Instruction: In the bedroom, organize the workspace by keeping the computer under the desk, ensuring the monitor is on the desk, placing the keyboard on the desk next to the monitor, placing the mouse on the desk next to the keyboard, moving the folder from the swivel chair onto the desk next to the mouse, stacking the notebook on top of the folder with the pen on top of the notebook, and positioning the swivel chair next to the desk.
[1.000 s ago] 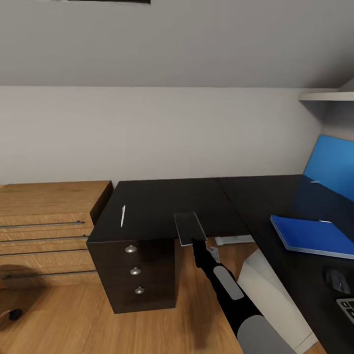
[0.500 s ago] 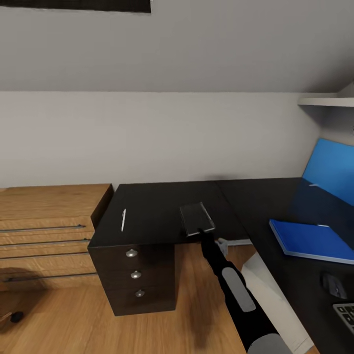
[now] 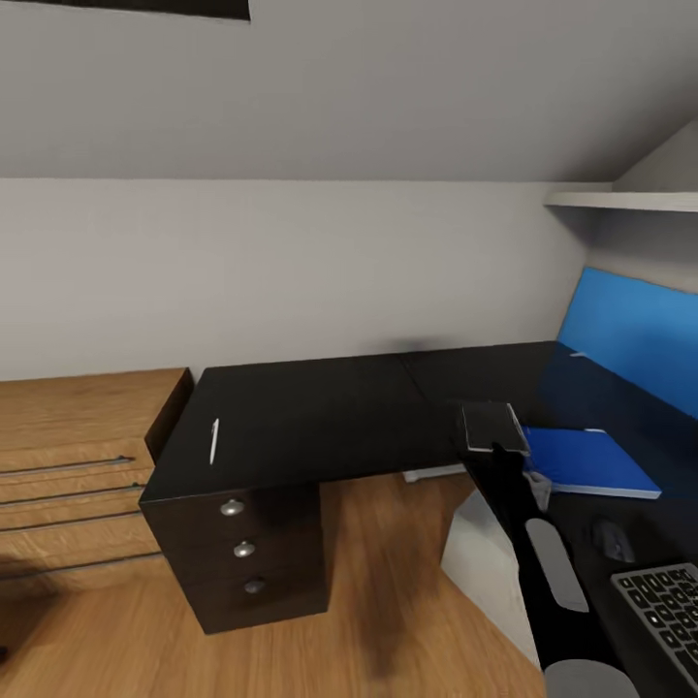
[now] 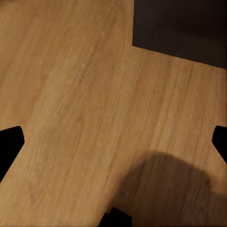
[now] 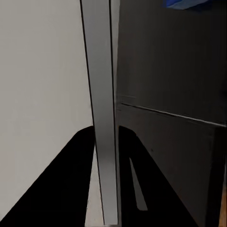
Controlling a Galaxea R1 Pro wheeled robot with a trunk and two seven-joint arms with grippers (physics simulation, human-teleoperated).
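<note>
The right gripper (image 3: pixel 496 448) is up over the desk (image 3: pixel 388 407), pinched on the notebook (image 3: pixel 492 427), which it carries flat above the black top just beside the near corner of the blue folder (image 3: pixel 591 462). In the right wrist view the notebook (image 5: pixel 104 109) runs edge-on as a thin grey slab between the two dark fingers (image 5: pixel 71 179), with a sliver of the folder (image 5: pixel 189 4) at the far end.

The folder lies flat on the desk below the bright blue back panel (image 3: pixel 640 339). Nearer the robot sit the mouse (image 3: pixel 611 539) and, at the frame's edge, the keyboard (image 3: pixel 669 606), close together along the desk's front edge. The white computer (image 3: pixel 480 567) stands on the floor under that edge.

Out on the other wing of the desk the pen (image 3: pixel 214 441) lies alone near the outer edge, above the black drawer unit (image 3: pixel 242 553); a wooden chest (image 3: pixel 78 456) stands right beside it.

Plenty of bare plank floor (image 3: pixel 378 591) lies in the desk's inner corner. The left gripper (image 4: pixel 113 142) hangs over the floor (image 4: pixel 85 104), fingers (image 4: pixel 9 144) spread wide, holding nothing.
</note>
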